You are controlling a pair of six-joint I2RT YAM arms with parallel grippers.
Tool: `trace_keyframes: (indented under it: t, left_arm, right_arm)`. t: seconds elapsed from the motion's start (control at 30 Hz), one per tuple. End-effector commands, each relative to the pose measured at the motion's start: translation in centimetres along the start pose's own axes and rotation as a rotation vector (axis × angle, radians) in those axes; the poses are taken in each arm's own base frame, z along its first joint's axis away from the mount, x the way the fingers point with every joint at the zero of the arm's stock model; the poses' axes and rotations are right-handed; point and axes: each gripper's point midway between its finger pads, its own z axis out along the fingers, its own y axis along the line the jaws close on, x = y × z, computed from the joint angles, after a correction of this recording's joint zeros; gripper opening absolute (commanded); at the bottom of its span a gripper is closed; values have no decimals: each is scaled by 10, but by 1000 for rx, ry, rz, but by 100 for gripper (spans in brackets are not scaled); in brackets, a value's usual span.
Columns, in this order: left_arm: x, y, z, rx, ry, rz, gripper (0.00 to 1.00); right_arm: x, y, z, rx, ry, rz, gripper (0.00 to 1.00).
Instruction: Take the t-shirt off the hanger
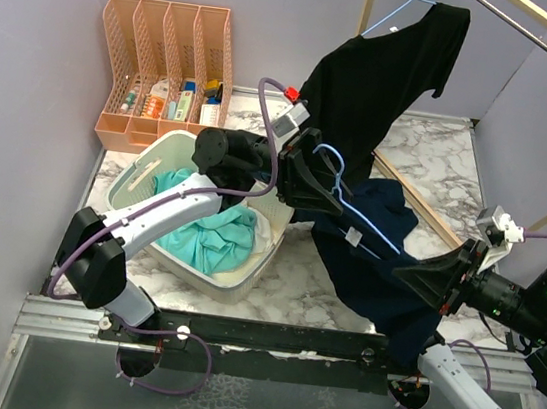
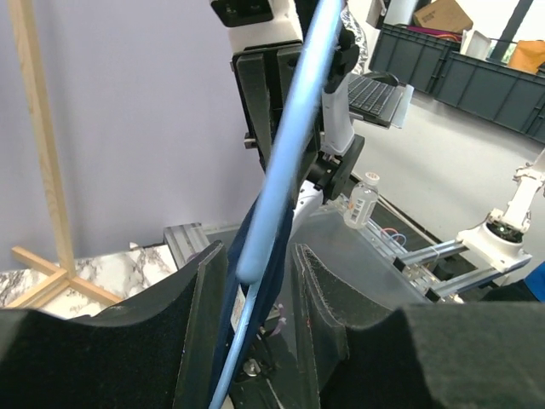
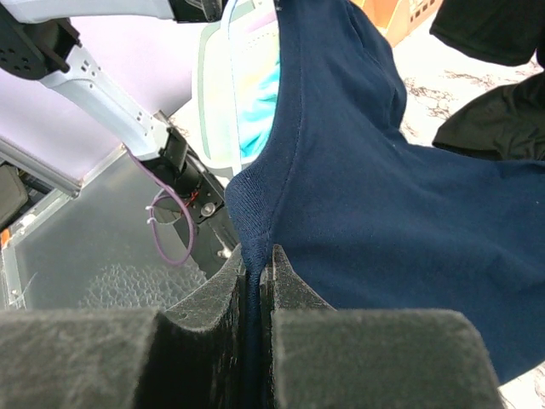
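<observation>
At the far left of the marble table a peach wire file organizer stands against the wall, with small bottles and boxes in its lower trays; just in front of it sits a white laundry basket with a teal garment heaped inside; the left arm reaches over the basket toward the centre, and the left claw is partly open around the light-blue hanger, held above the table; in the left wrist view the hanger's bar runs steeply up between the two black padded fingers, which stand apart with a gap; the navy t-shirt hangs from the hanger's lower right part and drapes down and to the right, its bulk bunched over the table's near edge, so it is partly on the hanger; behind and above it a black t-shirt hangs from a second pale-blue hanger at the top of the scene, its lower edge close behind the left claw; to the right, the right claw has its jaws pinched together on a ribbed edge of the navy t-shirt, and the right wrist view shows the fabric squeezed in the narrow slit between the fingers and spreading up and away from them, with the basket and teal garment beyond.
</observation>
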Motion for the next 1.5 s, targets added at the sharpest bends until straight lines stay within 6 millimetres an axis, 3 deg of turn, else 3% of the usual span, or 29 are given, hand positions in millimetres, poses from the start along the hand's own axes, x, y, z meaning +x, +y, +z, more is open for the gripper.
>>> trace_keyframes:
  t: [0.0, 0.03, 0.13, 0.47, 0.6, 0.67, 0.77, 0.83, 0.9, 0.93, 1.27, 1.3, 1.4, 1.47]
  left_arm:
    - [-12, -23, 3, 75, 14, 85, 0]
    - [-14, -23, 3, 69, 15, 91, 2]
    - [-17, -19, 4, 36, 27, 107, 29]
    - [-24, -1, -3, -140, 47, 270, 64]
    - [-28, -1, -5, -168, 64, 324, 68]
    - [-27, 0, -6, -172, 68, 328, 67]
    - [-30, -3, -3, -144, 70, 335, 56]
    - [-30, -4, -1, -119, 82, 322, 38]
    - [-28, -6, 0, -90, 96, 312, 5]
    - [-27, -7, 1, -84, 99, 311, 0]
    - [-42, -16, 0, -94, 105, 356, 0]
    - [-43, -15, 0, -95, 109, 350, 0]
    - [-47, -10, -3, -115, 117, 337, 0]
    - [-53, -7, -8, -136, 115, 332, 0]
  right_arm:
    - [-22, 11, -3, -39, -95, -47, 1]
    - [-22, 11, -3, -39, -95, -48, 1]
    - [-23, 11, -2, -42, -96, -46, 1]
    - [-25, 15, -2, -66, -101, -50, 1]
    - [-24, 15, -4, -63, -100, -50, 1]
    - [-24, 15, -4, -62, -101, -48, 1]
    - [-23, 14, -3, -60, -100, -47, 1]
    - [-22, 14, -3, -60, -100, -46, 1]
    - [-23, 14, -3, -56, -102, -46, 1]
    - [-22, 13, -4, -53, -101, -46, 1]
    - [-19, 6, -2, -18, -97, -39, 1]
    - [-19, 4, -1, -12, -96, -39, 4]
    - [-15, -7, -5, 57, -108, -31, 42]
    - [-13, -16, -12, 122, -127, -31, 62]
